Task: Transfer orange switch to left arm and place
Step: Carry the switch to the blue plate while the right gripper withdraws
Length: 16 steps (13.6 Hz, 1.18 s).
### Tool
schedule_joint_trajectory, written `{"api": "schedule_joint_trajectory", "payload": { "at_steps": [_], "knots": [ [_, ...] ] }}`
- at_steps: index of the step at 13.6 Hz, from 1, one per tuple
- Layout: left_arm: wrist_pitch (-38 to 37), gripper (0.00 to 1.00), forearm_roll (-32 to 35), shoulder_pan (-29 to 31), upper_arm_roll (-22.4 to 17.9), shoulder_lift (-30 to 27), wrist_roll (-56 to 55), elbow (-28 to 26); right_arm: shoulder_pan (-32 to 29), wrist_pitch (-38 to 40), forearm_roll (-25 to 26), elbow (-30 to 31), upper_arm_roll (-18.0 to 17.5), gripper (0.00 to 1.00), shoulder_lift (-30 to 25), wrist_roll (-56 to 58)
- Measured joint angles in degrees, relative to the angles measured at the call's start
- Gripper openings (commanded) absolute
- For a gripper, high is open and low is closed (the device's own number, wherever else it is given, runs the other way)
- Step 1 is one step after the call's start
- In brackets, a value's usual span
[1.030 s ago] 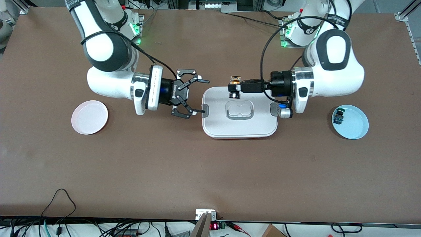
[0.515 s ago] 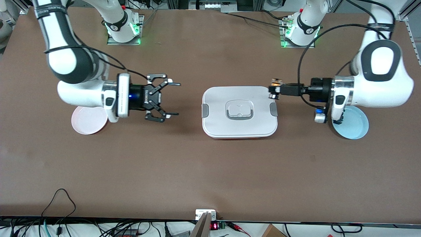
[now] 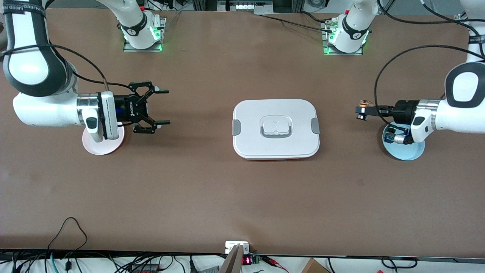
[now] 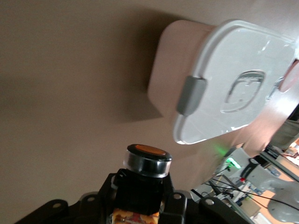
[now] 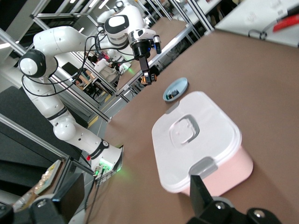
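The orange switch (image 3: 363,110) is a tiny black part with an orange section. My left gripper (image 3: 360,112) is shut on it in the air, over bare table between the box (image 3: 276,129) and the blue plate (image 3: 412,152). In the left wrist view the switch (image 4: 145,173) sits between the fingers, orange cap outward, with the box (image 4: 224,88) ahead. My right gripper (image 3: 166,106) is open and empty over the table beside the pink plate (image 3: 99,147). The right wrist view shows the box (image 5: 196,140) and the switch (image 5: 148,78) held far off.
The white lidded box stands in the middle of the table between the two grippers. A small blue and green part (image 3: 388,135) lies on the blue plate under the left arm's wrist. The arm bases (image 3: 141,32) stand at the table's back edge.
Both arms have pulled away from the box toward their own ends of the table. The left gripper carried the switch off the box toward the blue plate. The right gripper stayed open.
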<state>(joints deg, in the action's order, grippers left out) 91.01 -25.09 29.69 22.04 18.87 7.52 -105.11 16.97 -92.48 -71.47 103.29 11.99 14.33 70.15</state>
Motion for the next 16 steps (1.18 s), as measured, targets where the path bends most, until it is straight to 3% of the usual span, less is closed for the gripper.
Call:
{"api": "schedule_joint_trajectory", "payload": {
  "at_steps": [5,8,12,16],
  "knots": [
    [4.8,0.00,21.1,3.0,-0.1,2.6,6.2,0.1,0.4,-0.2,9.1,-0.1,-0.1,1.00,-1.8,-22.5],
    [10.5,0.00,32.6,5.0,-0.2,6.2,6.5,0.0,0.3,-1.2,20.6,-1.5,0.0,1.00,-1.8,-34.2],
    [20.0,0.00,41.0,6.9,-2.4,13.5,6.2,0.4,0.4,-0.8,37.1,-4.8,0.0,1.00,-2.2,-50.2],
    [21.8,0.00,45.9,7.0,-2.9,17.3,5.2,4.3,0.5,1.9,50.6,-5.7,-0.3,1.00,-2.8,-62.3]
  ]
}}
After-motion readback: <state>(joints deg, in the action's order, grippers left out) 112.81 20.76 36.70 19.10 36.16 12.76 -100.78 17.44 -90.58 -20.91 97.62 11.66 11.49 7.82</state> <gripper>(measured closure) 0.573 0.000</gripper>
